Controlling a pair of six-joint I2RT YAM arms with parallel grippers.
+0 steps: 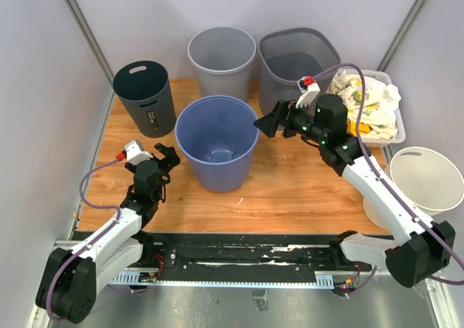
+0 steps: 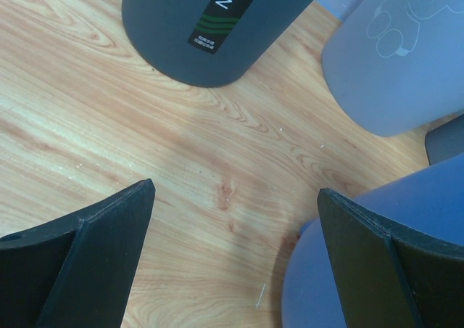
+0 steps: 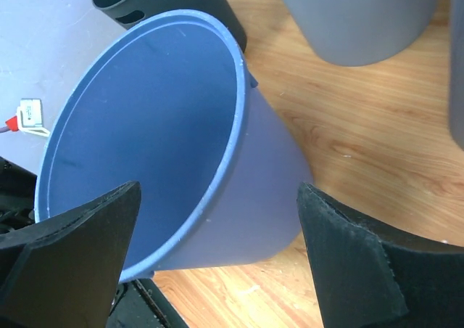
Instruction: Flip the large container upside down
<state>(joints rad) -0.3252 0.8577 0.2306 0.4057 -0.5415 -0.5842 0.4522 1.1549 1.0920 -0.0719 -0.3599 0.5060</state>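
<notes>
Over the wooden bench [image 1: 304, 190], saw the large blue container [image 1: 217, 141] standing upright near the centre, mouth up, with a dark bin [image 1: 145, 96] at its 10 o'clock. Found the right hand [image 1: 259, 125] at its 3 o'clock, jaws spread wide either side of the rim, gripping nothing. Noted the left hand [image 1: 169, 156] at its 8 o'clock, fully open, empty.
</notes>
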